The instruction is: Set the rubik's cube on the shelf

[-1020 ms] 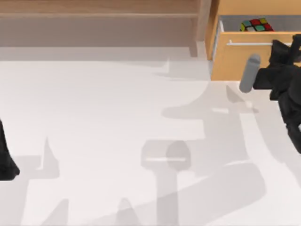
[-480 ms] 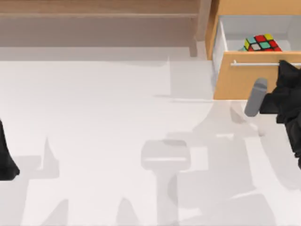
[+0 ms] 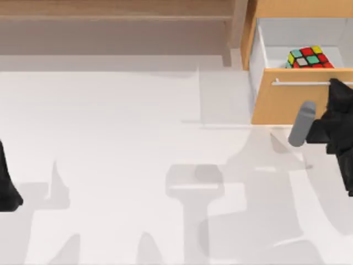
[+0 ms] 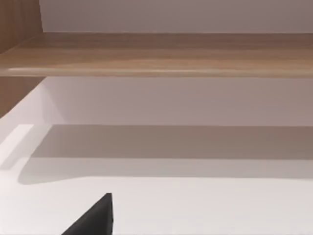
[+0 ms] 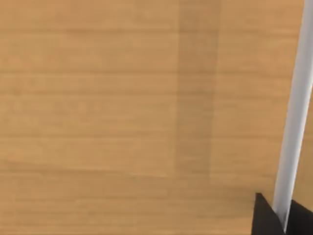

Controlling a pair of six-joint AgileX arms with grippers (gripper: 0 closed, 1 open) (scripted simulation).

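Note:
The rubik's cube [image 3: 309,57] lies inside the open orange-tan drawer [image 3: 287,105] at the back right, just behind the drawer's front panel. My right gripper [image 3: 336,84] is shut on the thin silver handle [image 3: 303,83] at the panel's right end. In the right wrist view the handle [image 5: 293,112] runs between the dark fingertips [image 5: 264,215], with the wooden panel [image 5: 122,112] close behind. The light-brown shelf [image 3: 116,10] spans the back left, with its upright post [image 3: 238,27] beside the drawer. The left wrist view looks at the shelf board [image 4: 161,54] from above.
My left arm [image 3: 8,187] is parked at the table's left edge. The white table [image 3: 138,138] stretches between both arms. A grey cylinder [image 3: 301,124] on the right arm hangs in front of the drawer panel.
The drawer has slid out toward the table's front, pulled by my right gripper on its handle. More of the cube shows inside. The left arm has not moved.

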